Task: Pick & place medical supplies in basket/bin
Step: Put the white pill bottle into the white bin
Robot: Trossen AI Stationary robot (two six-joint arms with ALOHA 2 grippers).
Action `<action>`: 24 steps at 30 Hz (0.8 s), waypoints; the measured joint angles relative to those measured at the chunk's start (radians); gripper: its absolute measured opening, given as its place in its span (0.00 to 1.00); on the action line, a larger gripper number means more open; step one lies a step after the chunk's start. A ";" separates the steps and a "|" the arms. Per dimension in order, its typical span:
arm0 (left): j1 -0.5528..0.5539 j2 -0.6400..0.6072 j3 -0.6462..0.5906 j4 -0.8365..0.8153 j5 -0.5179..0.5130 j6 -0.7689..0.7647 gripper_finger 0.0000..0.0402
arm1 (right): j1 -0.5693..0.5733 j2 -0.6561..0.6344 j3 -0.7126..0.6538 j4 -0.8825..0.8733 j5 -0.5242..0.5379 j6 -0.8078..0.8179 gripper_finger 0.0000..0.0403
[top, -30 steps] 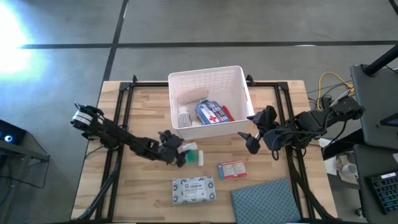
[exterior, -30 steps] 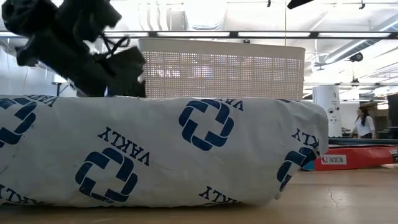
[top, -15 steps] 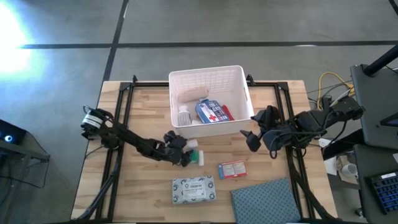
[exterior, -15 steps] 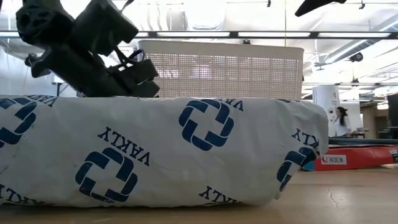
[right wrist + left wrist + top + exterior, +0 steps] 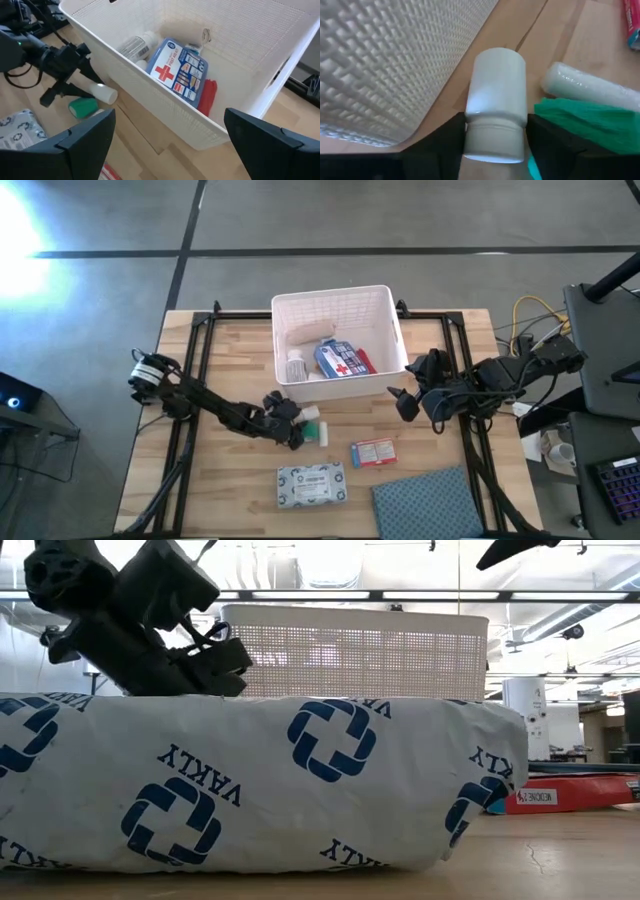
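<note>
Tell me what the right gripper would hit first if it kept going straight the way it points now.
Most likely the basket. The right gripper, fingers wide open, faces its near wall and rim in the right wrist view, with the first aid box inside beyond. Depth is hard to judge, so it might clear the rim.

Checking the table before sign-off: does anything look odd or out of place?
Nothing stands out. The white pill bottle lies on its side between the left gripper fingers, near the white lattice basket.
</note>
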 joint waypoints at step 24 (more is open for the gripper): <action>-0.079 -0.158 0.473 -0.463 -0.051 -0.003 0.37 | 0.000 -0.003 0.000 0.008 0.000 -0.129 0.90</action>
